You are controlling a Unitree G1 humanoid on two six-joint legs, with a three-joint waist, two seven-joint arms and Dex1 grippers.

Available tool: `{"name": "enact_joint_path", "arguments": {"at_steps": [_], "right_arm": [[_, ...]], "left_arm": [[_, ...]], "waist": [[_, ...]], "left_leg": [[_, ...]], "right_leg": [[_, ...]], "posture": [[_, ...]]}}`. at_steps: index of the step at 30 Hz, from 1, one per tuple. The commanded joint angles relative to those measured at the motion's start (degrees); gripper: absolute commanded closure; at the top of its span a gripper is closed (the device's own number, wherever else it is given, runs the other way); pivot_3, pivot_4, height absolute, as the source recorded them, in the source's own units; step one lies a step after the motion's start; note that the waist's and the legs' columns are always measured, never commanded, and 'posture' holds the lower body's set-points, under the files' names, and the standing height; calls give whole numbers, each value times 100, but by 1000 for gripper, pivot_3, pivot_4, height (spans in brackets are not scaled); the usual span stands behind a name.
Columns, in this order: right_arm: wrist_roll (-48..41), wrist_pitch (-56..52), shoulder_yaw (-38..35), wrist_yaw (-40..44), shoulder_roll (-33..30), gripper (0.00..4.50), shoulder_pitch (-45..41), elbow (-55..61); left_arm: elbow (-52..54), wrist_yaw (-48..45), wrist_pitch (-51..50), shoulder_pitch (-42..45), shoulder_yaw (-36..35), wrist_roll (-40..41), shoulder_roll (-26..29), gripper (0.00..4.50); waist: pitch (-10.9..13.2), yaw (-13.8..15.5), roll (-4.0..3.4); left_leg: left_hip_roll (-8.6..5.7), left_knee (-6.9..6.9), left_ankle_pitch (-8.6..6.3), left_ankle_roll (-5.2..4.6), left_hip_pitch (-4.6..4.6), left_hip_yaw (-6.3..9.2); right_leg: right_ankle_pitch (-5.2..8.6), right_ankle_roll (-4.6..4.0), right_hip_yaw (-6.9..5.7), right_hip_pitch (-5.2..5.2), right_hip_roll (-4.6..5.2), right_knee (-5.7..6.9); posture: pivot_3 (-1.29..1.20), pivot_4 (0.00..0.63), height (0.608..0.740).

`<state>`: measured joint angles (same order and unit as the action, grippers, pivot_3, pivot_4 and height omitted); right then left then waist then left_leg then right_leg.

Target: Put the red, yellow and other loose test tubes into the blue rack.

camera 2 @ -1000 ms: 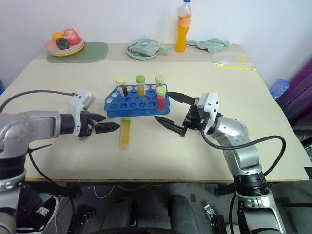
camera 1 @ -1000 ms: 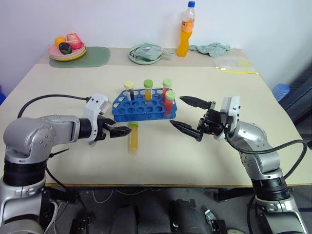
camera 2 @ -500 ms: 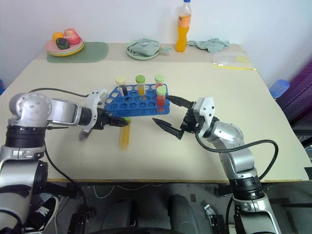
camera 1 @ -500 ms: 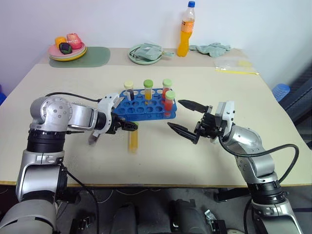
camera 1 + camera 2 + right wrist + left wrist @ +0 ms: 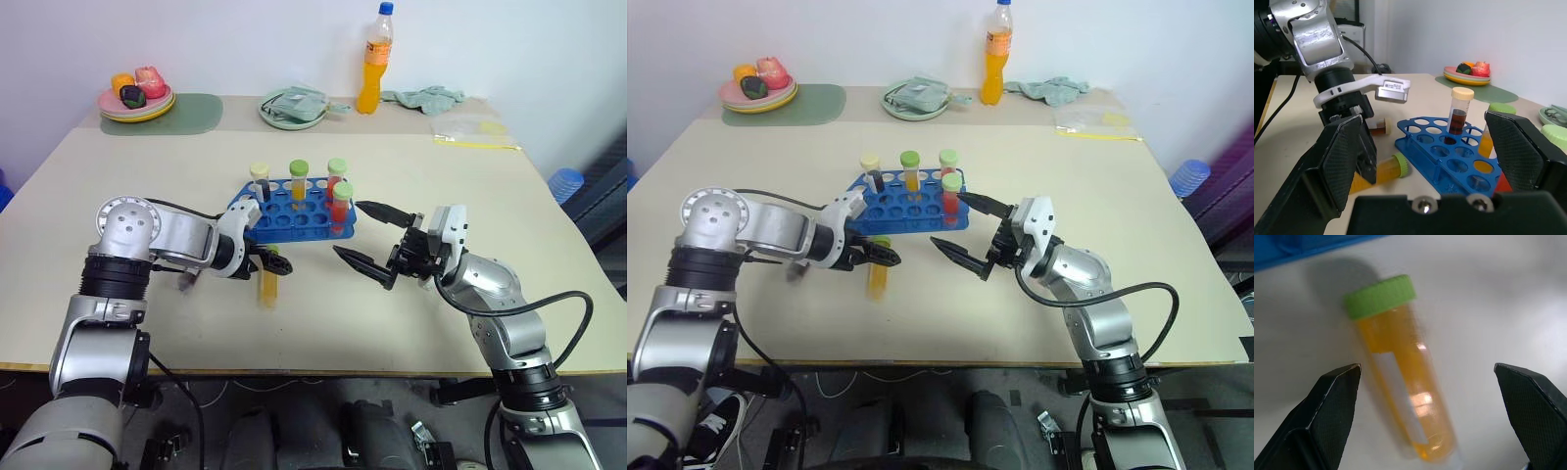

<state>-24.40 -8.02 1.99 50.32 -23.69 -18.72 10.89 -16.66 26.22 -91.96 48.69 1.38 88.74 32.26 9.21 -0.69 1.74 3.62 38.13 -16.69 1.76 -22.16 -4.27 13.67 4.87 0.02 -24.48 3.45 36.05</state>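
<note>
The blue rack stands mid-table and holds a dark tube with a cream cap, a yellow tube and two red tubes, all green-capped. A loose yellow test tube with a green cap lies flat on the table just in front of the rack. My left gripper points down at it, open, with one finger on each side of the tube, apart from it. To the right of the rack, my right gripper hovers open and empty above the table.
Along the far edge are a plate of fruit on a green mat, a green plate, an orange drink bottle, a teal cloth and a plastic bag.
My left gripper has swung right and down, rolled at the wrist, and now stands over the loose yellow tube. The right gripper has stayed put.
</note>
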Motion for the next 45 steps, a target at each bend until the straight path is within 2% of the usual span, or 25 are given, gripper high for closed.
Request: {"name": "enact_joint_path", "arguments": {"at_steps": [1, 5, 7, 8, 13, 14, 20, 25, 29, 33, 35, 38, 41, 45], "right_arm": [[-6, 94, -48, -43, 20, 57, -3, 62], [23, 95, -63, -62, 17, 57, 13, 66], [40, 102, -68, -73, 19, 0, 9, 54], [50, 112, -68, -77, 20, 0, 9, 45], [83, 118, -73, -111, 28, 0, 17, 42], [83, 109, -71, -114, 27, 0, 22, 50], [114, 102, -72, -155, 7, 0, 60, 74], [140, 118, -113, -191, -29, 0, 110, 92], [31, 22, -374, -121, -278, 0, 357, 216], [-234, -190, -695, 63, -708, 0, 802, 466], [-394, -348, -812, 75, -851, 0, 958, 663], [-522, -540, -920, 60, -975, 0, 1023, 796], [-493, -544, -952, -25, -992, 0, 990, 838], [-462, -600, -1059, -221, -1010, 0, 957, 922]], "left_arm": [[140, 765, 213, -290, -118, 701, -38, 0], [253, 1476, 686, -476, -2, 1256, -20, 0], [305, 1791, 934, -510, 108, 1533, -7, 532], [316, 1957, 1062, -529, 140, 1621, -15, 835], [475, 2568, 1588, -698, 352, 2174, 34, 3343], [513, 2656, 1672, -719, 406, 2270, 63, 3662], [844, 2620, 1969, -774, 401, 2410, 268, 3757], [1970, 1299, 2109, -913, 81, 1241, 609, 3757], [3706, -2198, 3842, -1687, 146, -1379, 992, 3757], [3892, -3799, 5218, -2340, 337, -3218, 1287, 3757], [3661, -4592, 6509, -2582, 540, -4445, 1284, 3757], [2838, -5310, 7983, -2586, 711, -5572, 817, 3757], [1975, -5713, 9019, -2359, 745, -6180, 144, 3757], [796, -5790, 10347, -1975, 718, -6933, -808, 3757]], "waist": [[-1, -6, 1], [-3, 1, 1], [-3, 1, 1], [-2, 0, 1], [-3, 16, 1], [-3, 15, 1], [-2, 5, 1], [-2, 7, 1], [-1, 7, -4], [-1, 35, -7], [-1, 27, -8], [-3, 28, -10], [-3, 39, -8], [-3, 126, -6]], "left_leg": [[0, 0, 2, 4, 2, 0], [0, -1, 10, 18, 8, 1], [-2, -1, 11, 20, 8, 1], [-2, -1, 11, 20, 8, 1], [-5, -1, 12, 22, 7, 1], [-6, -1, 12, 22, 6, 1], [-7, -1, 13, 23, 7, 1], [-7, -2, 15, 26, 6, 1], [-8, -9, 27, 49, 5, -6], [-8, -13, 23, 43, -2, -9], [-7, -14, 14, 27, -5, -9], [-4, -15, 14, 26, -9, -9], [-4, -13, 12, 21, -12, -8], [-4, -5, 4, 7, -21, -10]], "right_leg": [[0, 0, 0, 0, 1, 1], [0, 0, 0, 5, 3, 5], [-1, -1, 0, 5, 5, 5], [0, -1, 0, 5, 5, 5], [0, -1, 0, 6, 8, 4], [0, -1, 0, 5, 9, 4], [0, -2, -1, 5, 6, 3], [3, -8, -1, 5, 2, 0], [12, -23, -1, 4, 2, -9], [13, -25, -1, 5, 3, -26], [13, -26, -1, 5, 3, -42], [10, -30, -1, 5, 2, -53], [9, -30, -1, 8, 1, -57], [6, -25, -1, 7, 0, -67]], "posture": [[0, 150, 740], [0, 150, 740], [0, 150, 740], [0, 150, 740], [0, 150, 740], [0, 150, 740], [0, 150, 740], [0, 150, 740], [0, 150, 740], [0, 150, 740], [0, 150, 740], [0, 150, 740], [0, 150, 740], [0, 150, 740]]}}
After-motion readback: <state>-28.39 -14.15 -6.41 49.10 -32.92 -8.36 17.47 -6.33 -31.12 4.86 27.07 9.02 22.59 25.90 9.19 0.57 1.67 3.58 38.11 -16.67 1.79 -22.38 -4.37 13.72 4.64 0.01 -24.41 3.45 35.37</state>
